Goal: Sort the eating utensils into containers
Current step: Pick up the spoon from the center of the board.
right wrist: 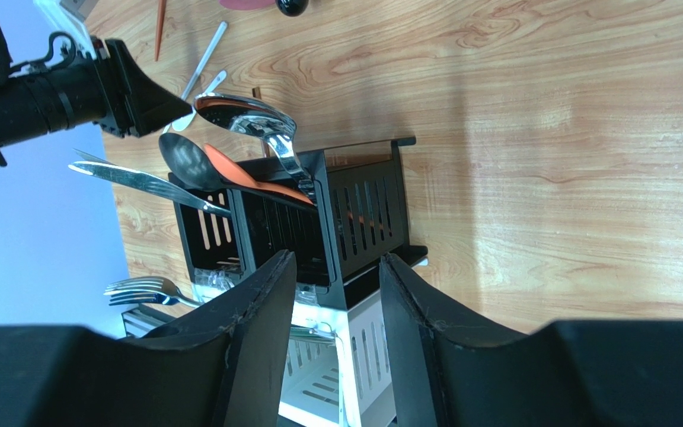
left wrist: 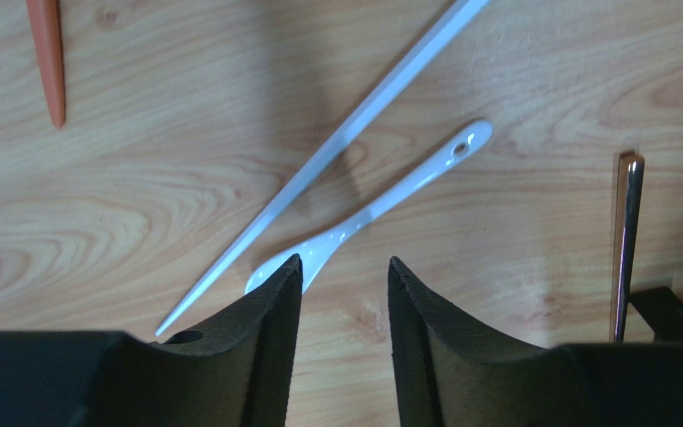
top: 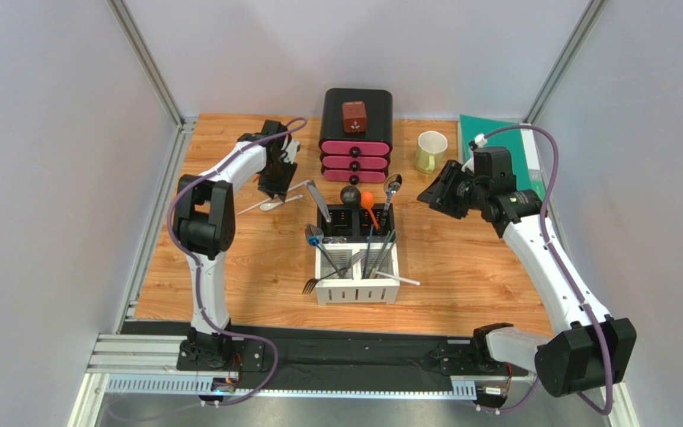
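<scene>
Your caddy [top: 358, 286] sits at the middle of the overhead view, white compartments toward the bottom, black ones behind. It carries a fork [top: 317, 284], an orange spoon [top: 367, 199], a black spoon [top: 349, 194] and a silver spoon [top: 392, 185]. To its upper left a white spoon [left wrist: 381, 200] and a long pale stick [left wrist: 336, 147] lie just beside each other on the bench [top: 470, 267]. Your left claw [left wrist: 345, 271] hangs over them, jaws apart and empty. One fingertip [left wrist: 283, 294] is at the spoon's bowl, but you cannot tell whether it touches. An orange tip [left wrist: 48, 62] shows at upper left of that frame and a metal handle [left wrist: 626, 240] at right. Your right claw [right wrist: 336, 267] is spread, holds nothing and faces the caddy's black side. A drawer box [top: 357, 133] and a mug [top: 431, 151] stand behind.
</scene>
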Controlling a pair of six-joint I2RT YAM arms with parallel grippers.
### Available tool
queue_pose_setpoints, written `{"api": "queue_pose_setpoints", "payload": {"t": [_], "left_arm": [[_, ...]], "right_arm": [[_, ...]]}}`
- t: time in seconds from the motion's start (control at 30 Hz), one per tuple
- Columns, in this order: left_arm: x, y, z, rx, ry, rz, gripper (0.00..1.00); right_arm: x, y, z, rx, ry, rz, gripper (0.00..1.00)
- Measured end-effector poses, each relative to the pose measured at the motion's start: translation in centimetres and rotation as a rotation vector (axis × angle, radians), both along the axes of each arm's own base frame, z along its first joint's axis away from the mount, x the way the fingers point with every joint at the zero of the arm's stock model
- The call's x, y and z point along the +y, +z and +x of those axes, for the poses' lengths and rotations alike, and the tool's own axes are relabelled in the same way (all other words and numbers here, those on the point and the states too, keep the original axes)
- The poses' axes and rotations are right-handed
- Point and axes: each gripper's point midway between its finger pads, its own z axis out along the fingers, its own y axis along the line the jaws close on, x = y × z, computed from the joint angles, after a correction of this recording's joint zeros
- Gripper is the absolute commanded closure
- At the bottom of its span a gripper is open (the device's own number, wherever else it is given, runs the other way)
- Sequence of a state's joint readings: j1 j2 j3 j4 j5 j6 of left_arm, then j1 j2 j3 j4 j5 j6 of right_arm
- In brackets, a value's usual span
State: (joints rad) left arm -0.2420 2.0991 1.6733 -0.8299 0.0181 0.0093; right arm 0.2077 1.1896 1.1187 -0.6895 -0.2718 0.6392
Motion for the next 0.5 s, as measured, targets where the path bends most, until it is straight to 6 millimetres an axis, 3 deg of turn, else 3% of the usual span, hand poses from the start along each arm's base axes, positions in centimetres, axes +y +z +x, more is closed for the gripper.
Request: {"api": "queue_pose_setpoints", "payload": {"t": [0.13,0.27,0.5], "left_arm": [[-0.1,-1.3,0.8,0.011,-0.013,0.010,0.61],[0.1,-2.4,0.6,0.039,-0.020,0.025,0.60],[0.3,-1.7,1.0,0.033,-0.016,0.041,0.70]], "right_arm": [[-0.1,-0.3,-0.3,0.016,0.000,-0.004,0.55],[-0.4,-0.5,-0.3,0.024,-0.006,-0.008,0.55],[-0.6,-0.9,-0.2,0.043,-0.010,-0.014,0.55]]}}
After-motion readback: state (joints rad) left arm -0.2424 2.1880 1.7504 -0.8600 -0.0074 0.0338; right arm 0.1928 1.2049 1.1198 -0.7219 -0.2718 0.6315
